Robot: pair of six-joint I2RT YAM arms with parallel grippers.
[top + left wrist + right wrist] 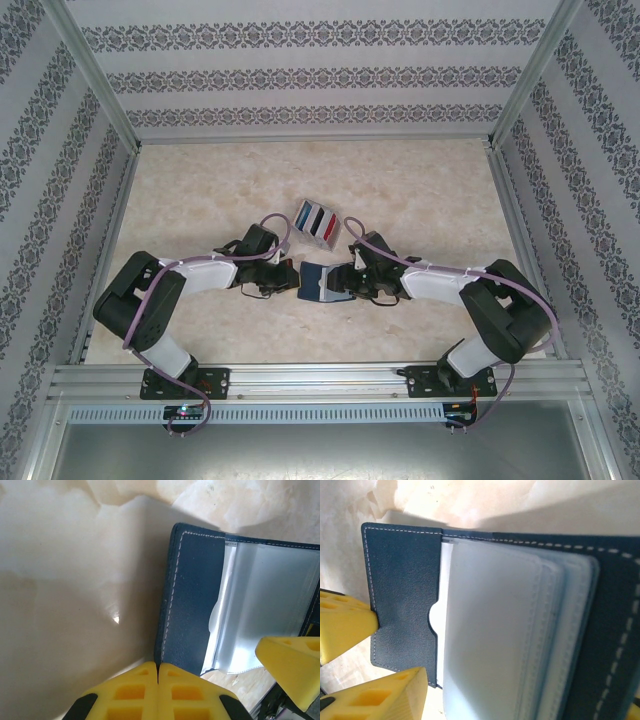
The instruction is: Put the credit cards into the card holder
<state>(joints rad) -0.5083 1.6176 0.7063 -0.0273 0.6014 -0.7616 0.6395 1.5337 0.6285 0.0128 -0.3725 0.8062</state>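
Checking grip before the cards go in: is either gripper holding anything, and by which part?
The left gripper is shut on the card holder, pinching the outer edge of its open navy flap. The right gripper is open, gripping nothing.

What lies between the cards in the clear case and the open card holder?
Nothing visible: bare table separates the credit cards from the card holder, which lies open with sleeves exposed. The left gripper is shut on its flap; the right gripper stands open at its other side.

Navy card holder [402,580] with white stitching [368,570]; beige marbled table [400,190].
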